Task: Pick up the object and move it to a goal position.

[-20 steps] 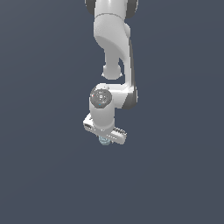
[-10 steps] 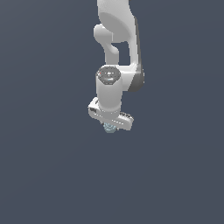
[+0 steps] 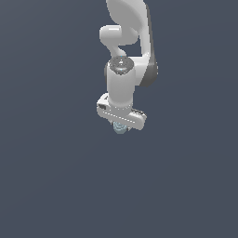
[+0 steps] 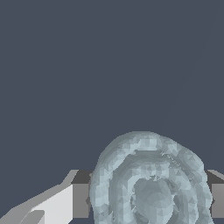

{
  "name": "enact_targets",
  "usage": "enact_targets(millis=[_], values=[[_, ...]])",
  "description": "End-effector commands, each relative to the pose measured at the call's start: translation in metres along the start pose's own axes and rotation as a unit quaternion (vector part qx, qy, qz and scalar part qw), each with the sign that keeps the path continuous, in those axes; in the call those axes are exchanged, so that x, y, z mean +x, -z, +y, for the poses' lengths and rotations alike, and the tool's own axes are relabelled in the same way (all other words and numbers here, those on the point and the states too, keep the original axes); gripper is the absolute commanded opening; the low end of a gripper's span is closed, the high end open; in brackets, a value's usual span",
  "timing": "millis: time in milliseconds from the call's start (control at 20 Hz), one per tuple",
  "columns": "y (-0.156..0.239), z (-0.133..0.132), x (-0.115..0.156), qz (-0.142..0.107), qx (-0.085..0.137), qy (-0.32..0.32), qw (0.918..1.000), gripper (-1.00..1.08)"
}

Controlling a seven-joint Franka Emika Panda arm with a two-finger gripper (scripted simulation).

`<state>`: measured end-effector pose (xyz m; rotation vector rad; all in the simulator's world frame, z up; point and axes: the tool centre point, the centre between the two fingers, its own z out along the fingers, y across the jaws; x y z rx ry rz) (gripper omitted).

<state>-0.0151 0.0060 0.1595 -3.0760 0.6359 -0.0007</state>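
I see the white Panda arm (image 3: 125, 42) entering from the top of the exterior view and reaching down to mid-frame, with the wrist joint cap (image 3: 120, 65) facing the camera. Below it sits the pincer (image 3: 120, 127), its white body set crosswise and tilted so that the end toward the exterior view's right sits lower.

The object (image 3: 120, 128), a small round pale grey-blue disc, shows just under the pincer body, mostly hidden by it. Only its lower edge is visible in the exterior view.

In the wrist view I see the object (image 4: 151, 181) at close range, filling the space between the two grey fingers (image 4: 81, 194). Concentric ring marks run across its face. One finger touches its side at one edge and the second finger meets it at the opposite edge, so I read the pincer as closed on the object and gripping it.

The background (image 3: 56, 176) is a uniform dark grey-blue field in both views. The object has risen together with the pincer and is raised clear of any surface; no shadow or edge is visible beneath it.
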Motion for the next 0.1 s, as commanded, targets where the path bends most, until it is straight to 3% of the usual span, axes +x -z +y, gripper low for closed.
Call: enact_targets(millis=[0, 50], values=[[0.0030, -0.0004, -0.0021, 0.000, 0.000, 0.000, 1.0000, -1.00], [0.0032, -0.0005, -0.0022, 0.000, 0.000, 0.000, 1.0000, -1.00]])
